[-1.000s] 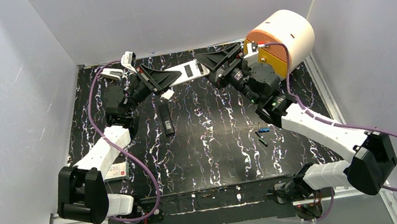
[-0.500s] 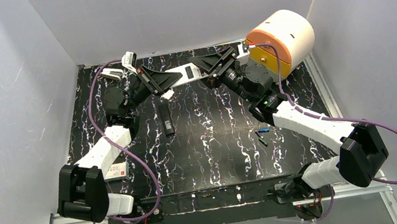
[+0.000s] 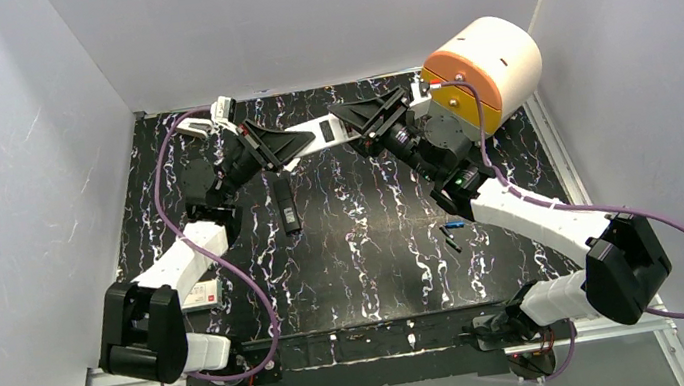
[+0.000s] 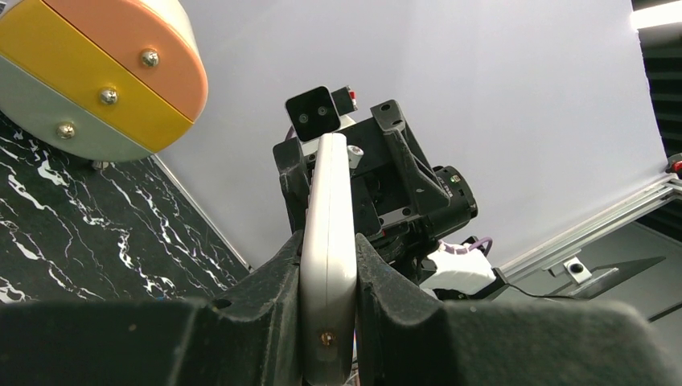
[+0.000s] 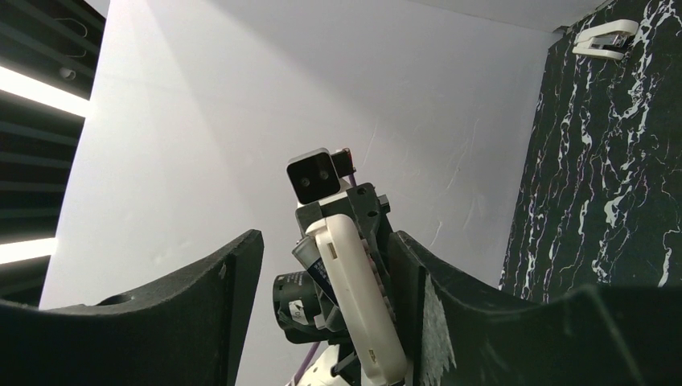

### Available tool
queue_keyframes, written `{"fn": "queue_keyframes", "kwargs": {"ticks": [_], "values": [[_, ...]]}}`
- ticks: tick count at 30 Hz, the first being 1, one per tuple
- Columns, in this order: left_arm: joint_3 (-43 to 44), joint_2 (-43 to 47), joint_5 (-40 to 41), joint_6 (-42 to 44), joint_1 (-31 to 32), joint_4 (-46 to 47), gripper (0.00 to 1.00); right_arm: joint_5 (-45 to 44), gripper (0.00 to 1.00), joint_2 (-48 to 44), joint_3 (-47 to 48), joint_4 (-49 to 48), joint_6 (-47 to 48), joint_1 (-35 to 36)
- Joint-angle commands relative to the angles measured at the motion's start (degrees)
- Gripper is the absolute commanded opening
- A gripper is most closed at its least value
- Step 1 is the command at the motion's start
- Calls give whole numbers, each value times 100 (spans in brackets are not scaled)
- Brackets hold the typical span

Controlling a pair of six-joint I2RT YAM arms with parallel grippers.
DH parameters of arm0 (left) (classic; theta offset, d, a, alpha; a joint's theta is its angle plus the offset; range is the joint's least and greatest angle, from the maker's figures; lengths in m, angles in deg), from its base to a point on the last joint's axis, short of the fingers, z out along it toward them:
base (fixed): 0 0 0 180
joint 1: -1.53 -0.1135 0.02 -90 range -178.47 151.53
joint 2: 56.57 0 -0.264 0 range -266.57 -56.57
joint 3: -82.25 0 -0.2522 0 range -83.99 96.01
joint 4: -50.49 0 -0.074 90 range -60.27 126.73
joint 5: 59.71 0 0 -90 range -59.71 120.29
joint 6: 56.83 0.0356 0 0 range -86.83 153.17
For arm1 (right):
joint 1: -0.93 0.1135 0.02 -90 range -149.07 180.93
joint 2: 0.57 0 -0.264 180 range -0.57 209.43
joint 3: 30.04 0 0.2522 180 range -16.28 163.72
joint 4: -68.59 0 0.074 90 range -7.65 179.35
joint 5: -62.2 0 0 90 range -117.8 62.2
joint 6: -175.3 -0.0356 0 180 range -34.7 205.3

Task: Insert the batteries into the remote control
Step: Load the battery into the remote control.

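Note:
A white remote control [image 3: 324, 132] is held in the air at the back of the table. My left gripper [image 3: 296, 144] is shut on one end, its pads squeezing the remote's [image 4: 330, 201] front and back faces. My right gripper [image 3: 355, 120] is open around the other end. In the right wrist view the remote [image 5: 358, 297] leans by the right finger [image 5: 434, 297], with a wide gap to the left finger. A dark blue and grey cell [image 5: 314, 267] shows at the remote's back. Two loose batteries, blue [image 3: 454, 226] and dark [image 3: 451, 243], lie on the table right of centre.
A black remote [image 3: 286, 206] lies below the left gripper. A large cream and orange drum [image 3: 486, 62] stands at the back right, close behind the right wrist. A white stapler-like object [image 3: 195, 126] lies at the back left. A small card [image 3: 199, 294] lies near the left arm.
My right gripper has moved left and its open jaws now stand around the remote's free end. My left gripper with the remote has shifted slightly, covering a small white piece on the table.

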Motion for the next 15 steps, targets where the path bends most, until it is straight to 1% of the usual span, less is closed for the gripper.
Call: {"fn": "queue_keyframes", "kwargs": {"ticks": [1, 4, 10, 15], "values": [[-139, 118, -58, 87, -6, 453, 0, -119, 66, -246, -3, -475, -141, -54], [-182, 133, -42, 93, -8, 526, 0, -121, 61, -261, -20, -453, -153, -50], [-223, 180, 24, 155, -6, 539, 0, -121, 60, -275, -38, -434, -138, -54], [-223, 182, 26, 162, -8, 569, 0, -94, 55, -248, -29, -469, -142, -51]]}}
